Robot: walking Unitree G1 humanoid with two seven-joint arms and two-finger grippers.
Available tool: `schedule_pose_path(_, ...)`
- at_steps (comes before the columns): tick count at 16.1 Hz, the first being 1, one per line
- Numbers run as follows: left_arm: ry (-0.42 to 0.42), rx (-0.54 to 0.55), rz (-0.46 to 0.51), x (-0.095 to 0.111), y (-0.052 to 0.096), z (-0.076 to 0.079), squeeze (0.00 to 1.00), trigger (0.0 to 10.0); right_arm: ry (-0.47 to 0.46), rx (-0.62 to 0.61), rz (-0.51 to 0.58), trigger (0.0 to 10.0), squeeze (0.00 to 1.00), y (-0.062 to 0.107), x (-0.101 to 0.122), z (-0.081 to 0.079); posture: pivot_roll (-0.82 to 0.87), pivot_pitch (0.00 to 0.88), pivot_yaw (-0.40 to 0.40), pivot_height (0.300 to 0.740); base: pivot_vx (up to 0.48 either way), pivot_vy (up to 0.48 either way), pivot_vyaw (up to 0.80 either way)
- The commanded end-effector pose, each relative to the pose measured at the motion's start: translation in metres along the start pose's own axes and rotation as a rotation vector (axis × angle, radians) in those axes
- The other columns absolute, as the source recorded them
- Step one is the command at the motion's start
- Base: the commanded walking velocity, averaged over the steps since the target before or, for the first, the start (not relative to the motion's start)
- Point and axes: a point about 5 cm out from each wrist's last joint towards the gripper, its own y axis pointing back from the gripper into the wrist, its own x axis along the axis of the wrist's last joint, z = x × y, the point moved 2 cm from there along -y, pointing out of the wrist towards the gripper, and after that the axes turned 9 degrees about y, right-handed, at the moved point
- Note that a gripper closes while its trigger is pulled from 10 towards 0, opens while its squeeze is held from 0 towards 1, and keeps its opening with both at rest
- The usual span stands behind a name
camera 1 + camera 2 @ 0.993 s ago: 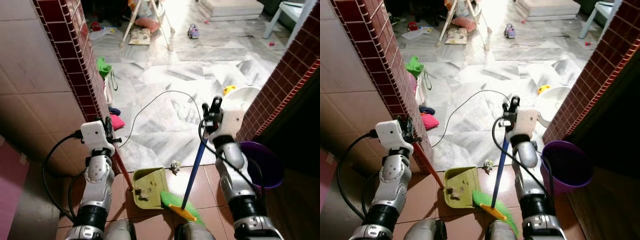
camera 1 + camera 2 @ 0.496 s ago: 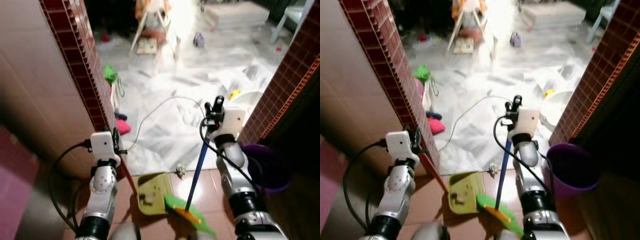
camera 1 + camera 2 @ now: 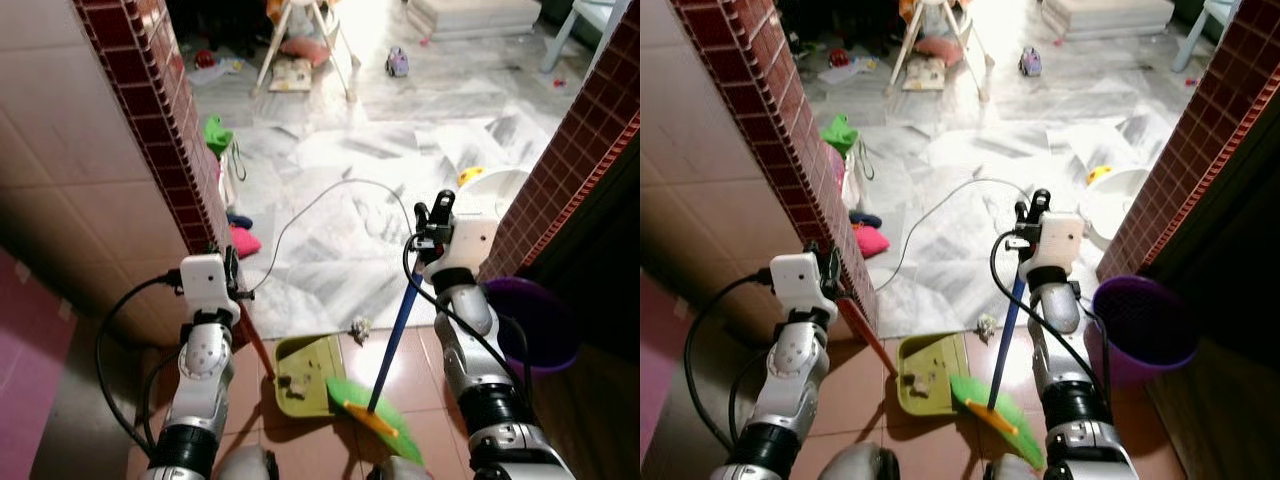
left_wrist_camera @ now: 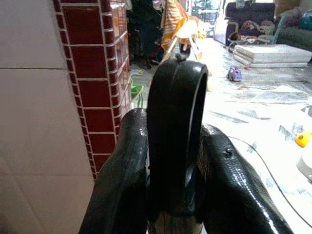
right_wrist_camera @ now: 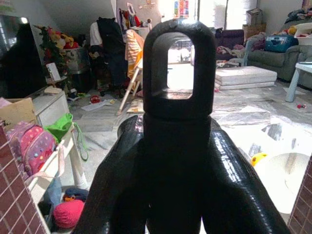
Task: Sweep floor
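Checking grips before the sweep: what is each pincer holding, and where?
Left pincer grips the dustpan handle's top; right pincer grips the broom handle's top end.

A round purple plastic bucket (image 3: 540, 325) stands on the right beside the dark red tiled wall (image 3: 585, 150). A thin black cable (image 3: 320, 205) loops over the pale marble floor (image 3: 400, 130), with a pink cloth bundle (image 3: 243, 242) near the left pillar. Far off stand a folding wooden stand (image 3: 300, 30), a small toy car (image 3: 397, 63) and a white mattress (image 3: 475, 14).
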Motion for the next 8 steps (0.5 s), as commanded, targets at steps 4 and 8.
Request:
schedule_pose_path(4, -0.034, -0.011, -0.063, -0.0119, 0.0056, -0.0018, 0.00, 10.0, -0.008, -0.011, 0.018, 10.0, 0.00, -0.0043, 0.0046, 0.0020, -0.08, 0.000, 0.053, 0.740, -0.404, 0.000, 0.00)
schedule_pose_path(8, -0.032, -0.011, -0.065, -0.0117, 0.0045, -0.0021, 0.00, 10.0, 0.003, -0.028, 0.027, 10.0, 0.00, -0.0077, 0.0073, 0.0058, -0.08, 0.000, 0.054, 0.740, -0.345, 0.000, 0.00)
